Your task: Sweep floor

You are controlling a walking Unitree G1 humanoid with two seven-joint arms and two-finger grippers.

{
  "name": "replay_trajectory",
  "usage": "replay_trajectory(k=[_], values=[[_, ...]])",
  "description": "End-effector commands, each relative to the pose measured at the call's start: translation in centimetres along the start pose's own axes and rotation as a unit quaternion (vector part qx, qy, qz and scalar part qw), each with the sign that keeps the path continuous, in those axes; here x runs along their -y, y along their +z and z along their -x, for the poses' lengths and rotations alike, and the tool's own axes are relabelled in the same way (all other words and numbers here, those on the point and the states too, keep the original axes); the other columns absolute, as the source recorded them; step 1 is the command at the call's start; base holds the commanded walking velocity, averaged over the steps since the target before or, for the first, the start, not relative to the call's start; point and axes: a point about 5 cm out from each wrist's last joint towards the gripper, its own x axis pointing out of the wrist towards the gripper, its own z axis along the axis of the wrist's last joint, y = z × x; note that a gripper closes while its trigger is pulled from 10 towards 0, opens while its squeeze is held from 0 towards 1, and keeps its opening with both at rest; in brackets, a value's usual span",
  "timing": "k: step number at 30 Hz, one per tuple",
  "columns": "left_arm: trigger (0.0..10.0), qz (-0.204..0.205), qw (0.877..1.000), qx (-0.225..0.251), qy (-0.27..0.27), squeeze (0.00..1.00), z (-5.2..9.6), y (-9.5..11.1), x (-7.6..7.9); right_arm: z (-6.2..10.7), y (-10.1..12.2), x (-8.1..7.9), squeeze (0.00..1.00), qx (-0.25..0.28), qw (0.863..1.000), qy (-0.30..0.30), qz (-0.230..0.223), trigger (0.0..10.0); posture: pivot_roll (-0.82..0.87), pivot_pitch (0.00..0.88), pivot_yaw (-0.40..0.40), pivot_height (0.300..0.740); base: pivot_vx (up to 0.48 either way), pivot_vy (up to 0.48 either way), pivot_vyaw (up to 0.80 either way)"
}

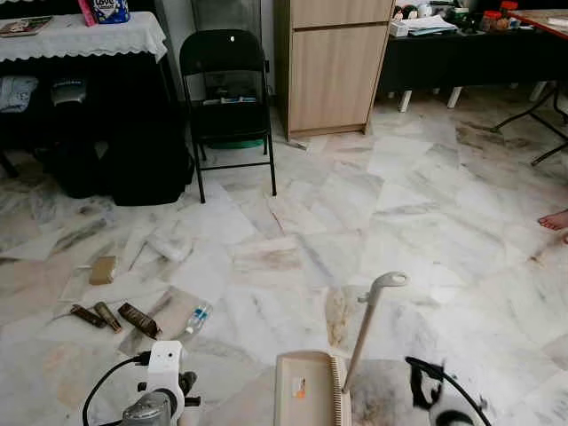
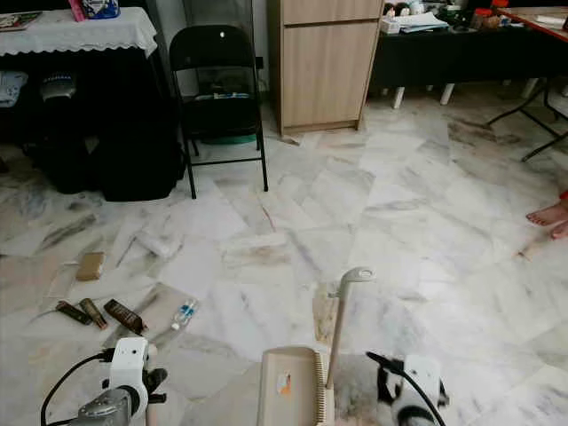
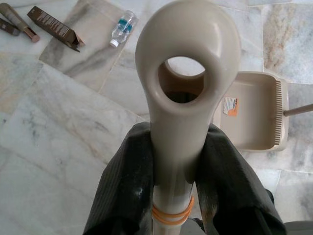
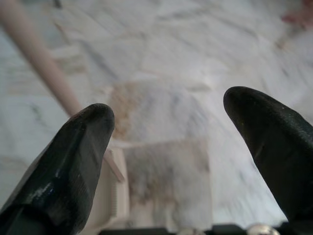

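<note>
My left gripper (image 3: 176,142) is shut on the beige broom handle (image 3: 188,63), just below its hanging hole; orange rubber bands ring the handle under the fingers (image 3: 128,171). The beige dustpan (image 1: 306,390) stands on the marble floor right in front of me, its long handle (image 1: 371,321) rising upright. My right gripper (image 4: 168,117) hangs open beside that dustpan handle (image 4: 39,63) without touching it. Litter lies to the left: a small water bottle (image 1: 197,318), brown tubes (image 1: 139,319), a tan box (image 1: 103,269) and a white wrapper (image 1: 169,244).
A black folding chair (image 1: 226,98) and a wooden cabinet (image 1: 330,67) stand ahead. Dark bags sit under a cloth-covered table (image 1: 80,35) at the left. A black table (image 1: 461,53) is at the back right. A person's bare foot (image 1: 555,220) rests at the right edge.
</note>
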Motion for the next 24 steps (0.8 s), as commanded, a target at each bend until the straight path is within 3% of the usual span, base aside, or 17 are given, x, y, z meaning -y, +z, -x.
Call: replay_trajectory(k=[1, 9, 14, 24], values=[[10.0, 0.003, 1.000, -0.009, -0.006, 0.00, 0.1, -0.6, 0.2, 0.1, 0.3, -0.3, 0.00, 0.015, 1.000, 0.012, 0.013, 10.0, -0.15, 0.000, -0.004, 0.740, 0.000, 0.000, 0.00], [10.0, 0.002, 1.000, -0.006, -0.007, 0.00, 0.0, -0.3, 0.2, -0.7, 3.8, -0.4, 0.00, 0.103, 0.992, 0.044, 0.058, 10.0, -0.15, 0.000, 0.001, 0.740, 0.000, 0.000, 0.00], [10.0, 0.003, 1.000, -0.006, -0.006, 0.00, 0.0, -0.3, 0.3, -1.3, 6.3, 0.8, 0.00, 0.149, 0.986, 0.027, 0.072, 10.0, -0.15, 0.000, 0.003, 0.740, 0.000, 0.000, 0.00], [10.0, 0.004, 1.000, -0.006, -0.003, 0.00, 0.0, -0.3, 0.3, -1.8, 9.0, 1.2, 0.00, 0.190, 0.977, 0.042, 0.092, 10.0, -0.15, 0.000, 0.006, 0.740, 0.000, 0.000, 0.00]])
